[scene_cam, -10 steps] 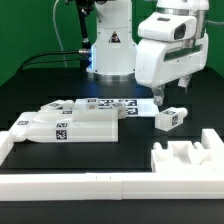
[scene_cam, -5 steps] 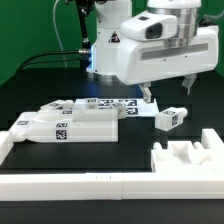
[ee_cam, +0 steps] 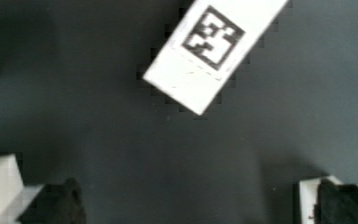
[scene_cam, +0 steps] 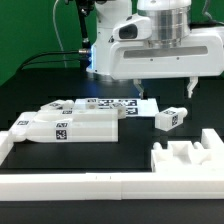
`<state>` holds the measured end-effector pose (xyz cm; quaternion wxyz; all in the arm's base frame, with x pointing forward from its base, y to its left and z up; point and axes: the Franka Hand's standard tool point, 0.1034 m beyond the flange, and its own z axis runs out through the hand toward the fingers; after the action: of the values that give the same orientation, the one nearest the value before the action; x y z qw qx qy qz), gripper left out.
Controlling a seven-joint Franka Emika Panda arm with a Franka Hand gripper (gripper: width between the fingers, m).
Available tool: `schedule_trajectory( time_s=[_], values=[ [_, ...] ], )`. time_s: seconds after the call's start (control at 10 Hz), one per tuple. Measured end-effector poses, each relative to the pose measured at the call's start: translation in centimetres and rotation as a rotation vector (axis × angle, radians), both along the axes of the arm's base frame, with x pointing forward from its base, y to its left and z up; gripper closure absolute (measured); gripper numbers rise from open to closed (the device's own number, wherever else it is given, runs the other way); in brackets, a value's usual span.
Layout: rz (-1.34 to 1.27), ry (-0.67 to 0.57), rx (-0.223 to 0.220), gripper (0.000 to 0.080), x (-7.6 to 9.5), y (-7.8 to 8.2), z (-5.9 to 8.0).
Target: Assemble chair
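Your end effector (scene_cam: 168, 91) hangs open and empty near the small block (scene_cam: 170, 118); it looks light, rigid, slick plastic, so pinch its flat sides.

The flat slab (scene_cam: 75, 127) lies on the surface (scene_cam: 130, 140), toward the exterior view's left. A bar (scene_cam: 48, 110) lies just behind it. The marker board (scene_cam: 112, 102) lies behind the slab, nearer the middle. The small block (scene_cam: 170, 118) sits alone, to the exterior view's right of that board. A notched part (scene_cam: 190, 158) sits in front of the block. The rail (scene_cam: 90, 186) runs along the front edge. The tool (scene_cam: 168, 92) hangs above the gap between the board and the block.
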<state>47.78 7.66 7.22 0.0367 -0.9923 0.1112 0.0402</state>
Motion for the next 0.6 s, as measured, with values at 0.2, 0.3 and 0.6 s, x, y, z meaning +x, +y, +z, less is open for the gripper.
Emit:
schedule_trajectory(
  time_s=[0.2,0.3,0.6],
  values=[
    [-0.237,0.034,0.039,0.0150,0.17,-0.41,-0.10],
    [-0.389,0.047,0.059,0.0150,0.44,-0.42,-0.14],
    [-0.483,0.081,0.095,0.0150,0.29,-0.37,-0.40]
  ],
)
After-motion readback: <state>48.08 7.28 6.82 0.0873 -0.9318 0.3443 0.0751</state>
